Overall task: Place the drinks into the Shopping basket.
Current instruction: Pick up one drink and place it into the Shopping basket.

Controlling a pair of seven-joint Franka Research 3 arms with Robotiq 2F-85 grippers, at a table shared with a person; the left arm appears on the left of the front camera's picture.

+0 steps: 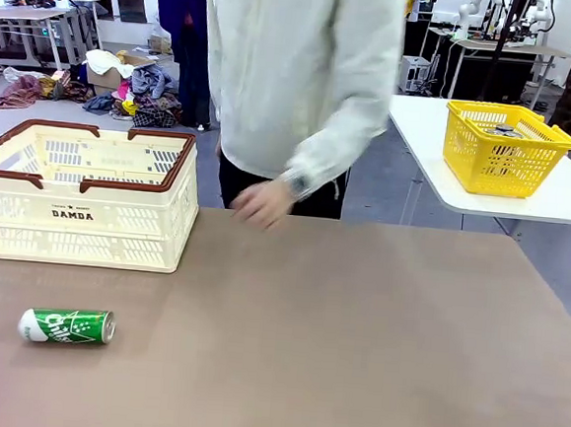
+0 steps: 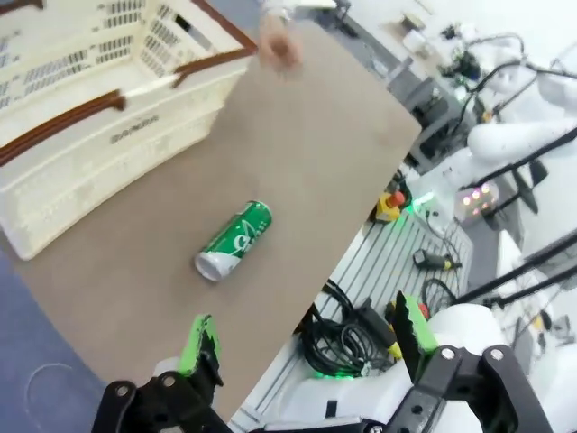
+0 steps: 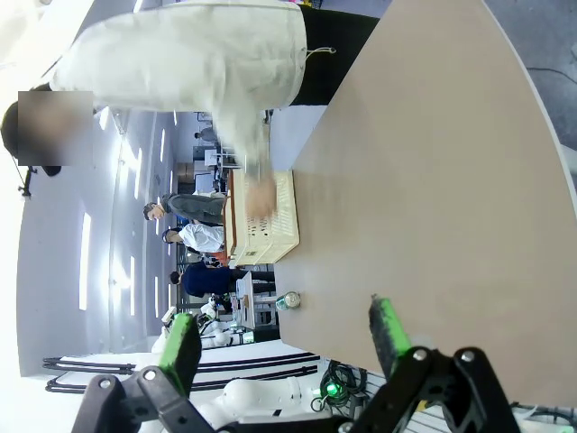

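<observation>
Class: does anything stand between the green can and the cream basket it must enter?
Nothing visible. Only bare table separates the green can from the Shopping basket; the person's hand is off to the basket's right.

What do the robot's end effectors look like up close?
The left end effector and right end effector match: each has two black jointed fingers with round pivot bolts, and each finger is tipped with a bright green pad.

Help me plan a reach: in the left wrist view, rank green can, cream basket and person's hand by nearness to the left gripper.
1. Green can, lying ahead of left gripper.
2. Shopping basket, upper left.
3. Person's hand, far table edge.
</observation>
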